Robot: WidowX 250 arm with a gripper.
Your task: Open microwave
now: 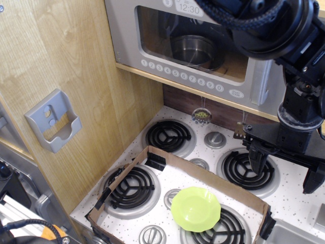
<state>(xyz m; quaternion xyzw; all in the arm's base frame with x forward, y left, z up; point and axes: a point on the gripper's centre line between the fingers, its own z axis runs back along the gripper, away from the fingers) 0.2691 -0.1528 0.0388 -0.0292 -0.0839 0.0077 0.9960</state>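
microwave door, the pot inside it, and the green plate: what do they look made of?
Microwave door: looks like matte grey plastic with a clear window; flat, moulded look. Pot inside: likely polished metal, it shows bright reflections. Green plate: probably glossy plastic, with a uniform lime colour and soft sheen.

From my remote seat I count one microwave [203,48] up at twelve o'clock, with one metal pot [195,51] showing behind its window and ten round white buttons [180,75] in a row beneath. On the stove I see four black coil burners [133,186], and I make out four silver knobs [215,139] between them. One lime green plate [196,208] sits at six o'clock. One grey wall holder [53,122] hangs at nine. One gripper [287,175] is at three o'clock.
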